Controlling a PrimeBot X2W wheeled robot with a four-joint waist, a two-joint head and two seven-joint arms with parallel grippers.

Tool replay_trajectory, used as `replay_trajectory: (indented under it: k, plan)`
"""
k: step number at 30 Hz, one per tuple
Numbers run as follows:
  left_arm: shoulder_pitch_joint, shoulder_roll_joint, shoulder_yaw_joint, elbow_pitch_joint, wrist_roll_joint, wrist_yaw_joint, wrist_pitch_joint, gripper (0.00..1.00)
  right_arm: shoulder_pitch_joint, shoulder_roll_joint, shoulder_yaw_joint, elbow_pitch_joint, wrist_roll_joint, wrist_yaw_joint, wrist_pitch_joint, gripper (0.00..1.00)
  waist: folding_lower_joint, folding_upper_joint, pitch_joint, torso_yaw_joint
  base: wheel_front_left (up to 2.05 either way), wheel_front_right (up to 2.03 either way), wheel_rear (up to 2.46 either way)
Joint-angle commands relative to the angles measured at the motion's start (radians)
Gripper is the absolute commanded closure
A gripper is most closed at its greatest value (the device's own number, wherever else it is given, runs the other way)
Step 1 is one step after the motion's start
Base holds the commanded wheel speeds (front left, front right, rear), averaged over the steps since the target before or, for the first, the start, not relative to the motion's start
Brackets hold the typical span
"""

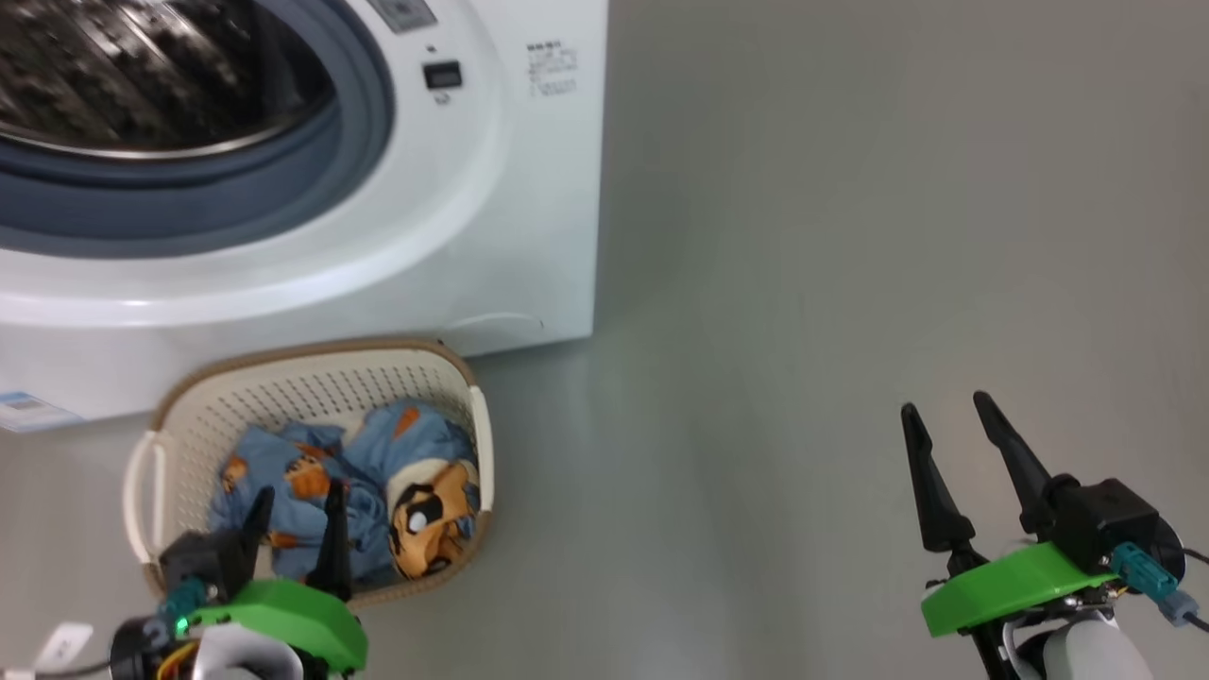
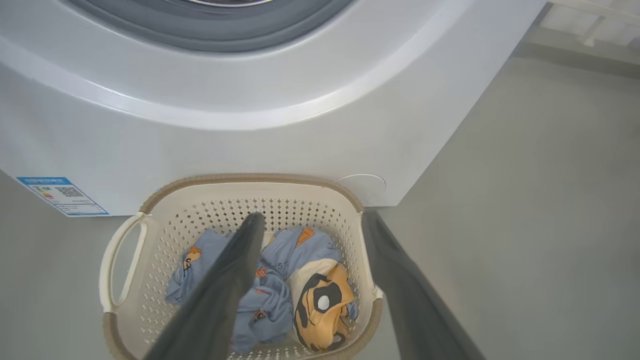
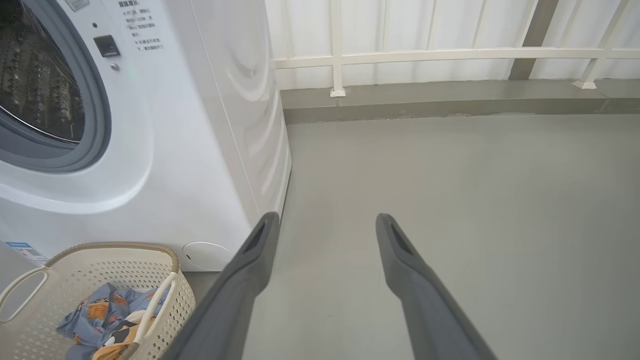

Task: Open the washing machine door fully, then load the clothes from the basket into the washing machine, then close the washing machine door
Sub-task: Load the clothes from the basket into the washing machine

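Note:
The white washing machine stands with its steel drum exposed inside the grey-blue gasket; its door is out of view. On the floor in front sits the cream basket holding blue printed clothes with an orange-and-black patch. My left gripper hangs open above the basket's near side, nothing between its fingers. My right gripper is open over bare floor, far right of the basket.
Grey floor spreads to the right of the machine. A white railing and a low kerb run along the far side. A blue label sticker sits low on the machine's front.

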Motion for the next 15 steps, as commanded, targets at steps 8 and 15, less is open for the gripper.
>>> replay_trajectory:
  k: [8, 15]
  plan:
    - [-0.166, 0.093, 0.023, 0.160, 0.037, -0.017, -0.006, 0.00, -0.073, 0.007, 0.042, -0.043, 0.010, 0.002, -0.012, 0.00, 0.0000, -0.0001, 0.225, -0.135, 0.00, 0.00, 0.00]
    - [-0.291, 0.166, 0.018, 0.315, 0.056, -0.021, -0.006, 0.00, -0.104, 0.012, 0.079, -0.048, 0.037, 0.002, -0.012, 0.00, 0.0000, -0.0001, 0.333, -0.211, 0.00, 0.00, 0.00]
